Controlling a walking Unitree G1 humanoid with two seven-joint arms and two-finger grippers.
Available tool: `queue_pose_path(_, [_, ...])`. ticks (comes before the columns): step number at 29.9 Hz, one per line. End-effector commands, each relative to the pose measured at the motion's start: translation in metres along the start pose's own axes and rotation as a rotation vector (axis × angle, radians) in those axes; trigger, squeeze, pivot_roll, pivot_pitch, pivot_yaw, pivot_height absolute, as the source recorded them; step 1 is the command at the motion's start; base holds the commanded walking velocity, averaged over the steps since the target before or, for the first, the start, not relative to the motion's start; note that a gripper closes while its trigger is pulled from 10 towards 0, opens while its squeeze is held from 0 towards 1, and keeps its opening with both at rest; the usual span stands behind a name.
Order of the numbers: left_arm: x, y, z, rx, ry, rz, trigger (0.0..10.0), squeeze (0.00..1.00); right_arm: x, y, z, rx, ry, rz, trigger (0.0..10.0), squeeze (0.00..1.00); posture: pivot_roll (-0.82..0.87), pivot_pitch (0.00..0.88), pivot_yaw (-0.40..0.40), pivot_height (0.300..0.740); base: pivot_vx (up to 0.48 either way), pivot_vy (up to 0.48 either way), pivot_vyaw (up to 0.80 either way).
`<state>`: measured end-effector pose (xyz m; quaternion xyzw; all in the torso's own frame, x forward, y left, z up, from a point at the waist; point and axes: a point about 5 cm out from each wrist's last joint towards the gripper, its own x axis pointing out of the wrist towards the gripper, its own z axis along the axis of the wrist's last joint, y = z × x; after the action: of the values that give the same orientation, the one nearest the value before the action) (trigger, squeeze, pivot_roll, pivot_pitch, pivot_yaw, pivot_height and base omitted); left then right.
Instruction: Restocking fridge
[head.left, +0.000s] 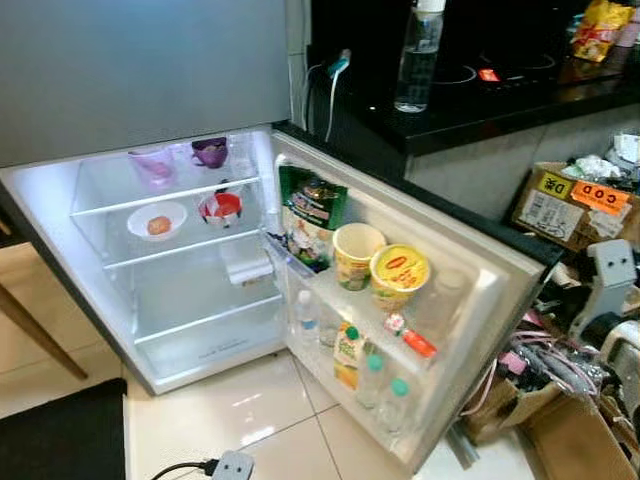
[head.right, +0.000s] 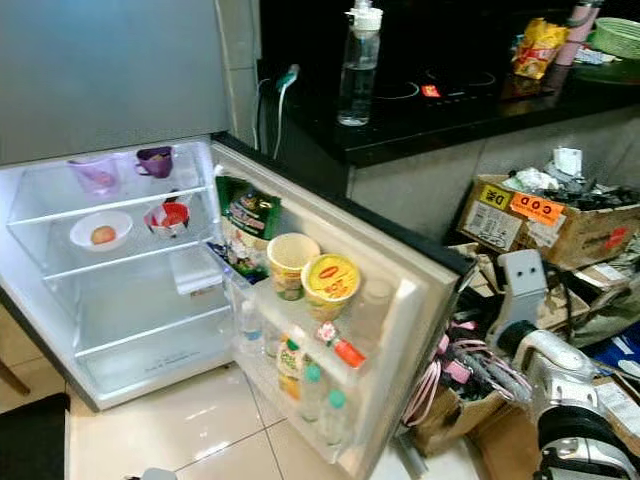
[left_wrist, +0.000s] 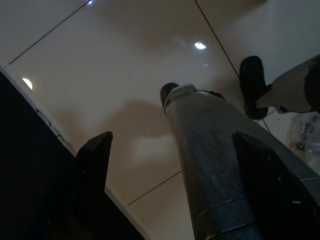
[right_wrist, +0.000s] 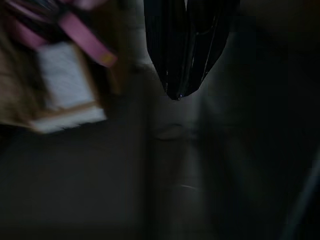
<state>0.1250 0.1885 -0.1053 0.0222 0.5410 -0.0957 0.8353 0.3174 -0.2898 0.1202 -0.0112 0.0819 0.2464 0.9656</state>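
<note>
Nearest, at 5 o'clock in the right eye view: silver right arm (head.right: 560, 400), hanging over a clutter of cardboard boxes (head.right: 545, 225) and pink cables (head.right: 460, 365); right gripper (right_wrist: 187, 50) in its wrist view, two black fingers pressed together to a point, holding nothing, above dim floor. Left gripper (left_wrist: 172, 165) spread wide, fingers well apart, over pale glossy floor tiles (left_wrist: 125, 75); grey cylindrical robot part (left_wrist: 210, 160) between them, not clearly gripped.

At centre: fridge (head.left: 150, 300), lit, door (head.left: 470, 330) swung open toward 4 o'clock. Upper shelf at 10 o'clock: pink cup (head.left: 152, 165) beside purple cup (head.left: 210, 152); next shelf down: white bowl (head.left: 157, 220) with something orange, red-and-white bowl (head.left: 221, 208) just beside. Door rack: green bag (head.left: 312, 215) at the hinge end, beige tub (head.left: 356, 255) touching yellow-lidded tub (head.left: 399, 272); lower rack: small bottles (head.left: 372, 380) and a juice carton (head.left: 347, 352).

At 1 o'clock: black counter (head.left: 480, 100) with clear spray bottle (head.left: 418, 55) upright; yellow snack bag (head.left: 600, 28) farther along.
</note>
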Motion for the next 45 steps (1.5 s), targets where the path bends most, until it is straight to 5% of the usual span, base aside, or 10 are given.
queue_pose_path(1, [-0.001,-0.005,-0.013,-0.014,0.051,-0.015,10.0,0.00,0.004,0.012,0.003,0.021,-0.006,0.157,10.0,0.00,-0.06,0.000,-0.019,0.740,0.000,0.000,0.00])
queue_pose_path(9, [0.000,-0.006,-0.013,-0.020,0.050,-0.017,10.0,0.00,-0.001,0.044,0.003,0.046,0.028,0.484,10.0,0.00,-0.07,0.000,-0.022,0.740,0.000,0.000,0.00])
queue_pose_path(14, [0.000,-0.008,-0.014,-0.020,0.053,-0.022,10.0,0.00,-0.006,0.098,0.006,0.110,0.019,0.807,10.0,0.00,-0.07,0.000,-0.020,0.740,0.000,0.000,0.00])
queue_pose_path(19, [0.000,-0.008,-0.014,-0.021,0.053,-0.024,10.0,0.00,-0.002,0.116,0.003,0.131,-0.019,0.850,10.0,0.00,-0.07,0.000,-0.021,0.740,0.000,0.000,0.00])
queue_pose_path(21, [0.000,-0.008,-0.014,-0.023,0.053,-0.023,10.0,0.00,0.016,0.099,-0.004,0.051,-0.072,0.594,10.0,0.00,-0.07,0.000,-0.021,0.740,0.000,0.000,0.00])
queue_pose_path(22, [0.000,-0.008,-0.014,-0.023,0.053,-0.023,10.0,0.00,0.016,0.099,-0.004,0.051,-0.072,0.594,10.0,0.00,-0.07,0.000,-0.021,0.740,0.000,0.000,0.00])
queue_pose_path(23, [0.000,-0.008,-0.014,-0.025,0.053,-0.022,10.0,0.00,0.027,0.082,-0.013,0.060,-0.080,0.349,10.0,0.00,-0.07,0.000,-0.021,0.740,0.000,0.000,0.00])
queue_pose_path(29, [0.000,-0.009,-0.015,-0.027,0.055,-0.023,10.0,0.00,0.022,0.060,-0.048,0.098,0.052,-0.007,10.0,0.00,-0.07,0.000,-0.024,0.740,0.000,0.000,0.00])
queue_pose_path(38, [0.000,-0.013,-0.017,-0.033,0.059,-0.029,10.0,0.00,-0.008,0.060,-0.110,0.278,0.244,-0.140,10.0,0.00,-0.07,0.000,-0.025,0.740,0.000,0.000,0.00])
queue_pose_path(45, [0.000,-0.012,-0.018,-0.033,0.062,-0.027,10.0,0.00,-0.053,0.072,-0.170,0.357,0.478,-0.318,10.0,0.00,-0.07,0.000,-0.024,0.740,0.000,0.000,0.68])
